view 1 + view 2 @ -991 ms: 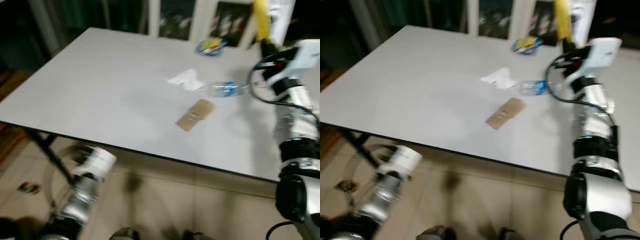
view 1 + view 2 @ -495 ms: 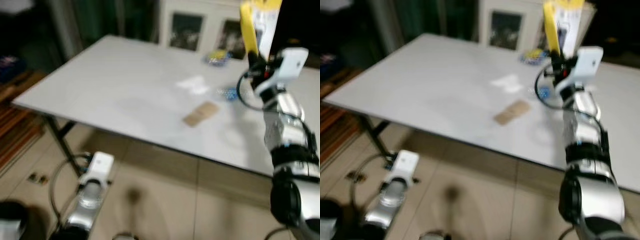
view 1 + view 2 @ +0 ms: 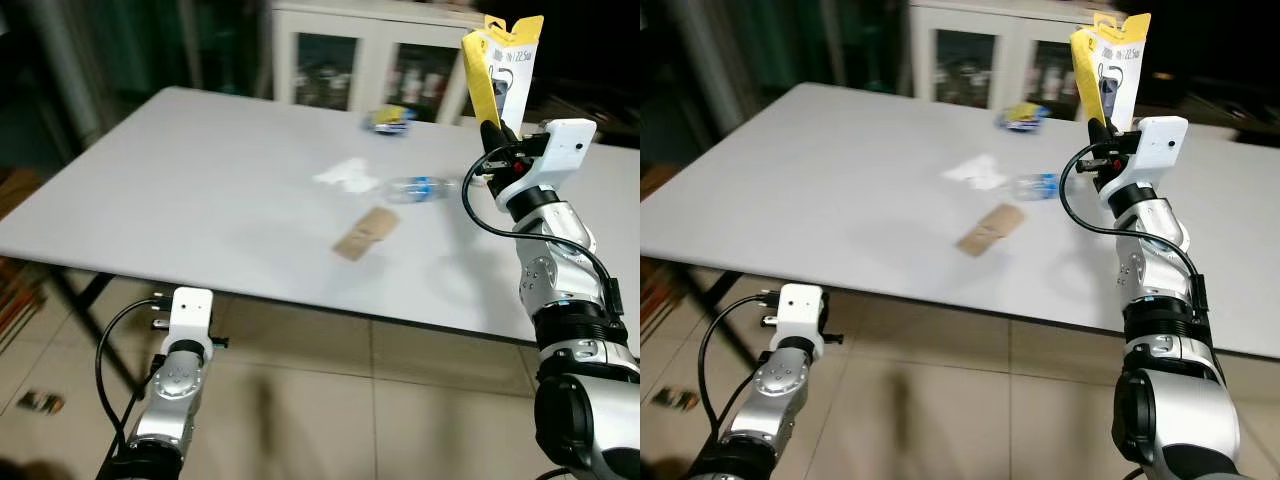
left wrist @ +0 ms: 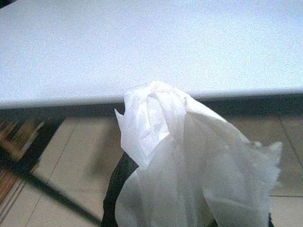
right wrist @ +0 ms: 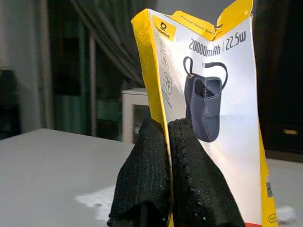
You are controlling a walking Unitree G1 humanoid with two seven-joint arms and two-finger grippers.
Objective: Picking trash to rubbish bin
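Right wrist view: my right gripper (image 5: 166, 142) has its fingers pinched on a yellow-and-white cardboard package (image 5: 208, 80), upright above the white desk (image 3: 200, 170); my left gripper (image 4: 189, 208), below desk edge, clutches crumpled white tissue (image 4: 189, 156).

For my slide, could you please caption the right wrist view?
Right gripper pinching a yellow-and-white cardboard power-bank box upright.

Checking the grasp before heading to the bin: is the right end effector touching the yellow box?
Touching. In the right wrist view, both black fingers pinch the yellow box edge between them.
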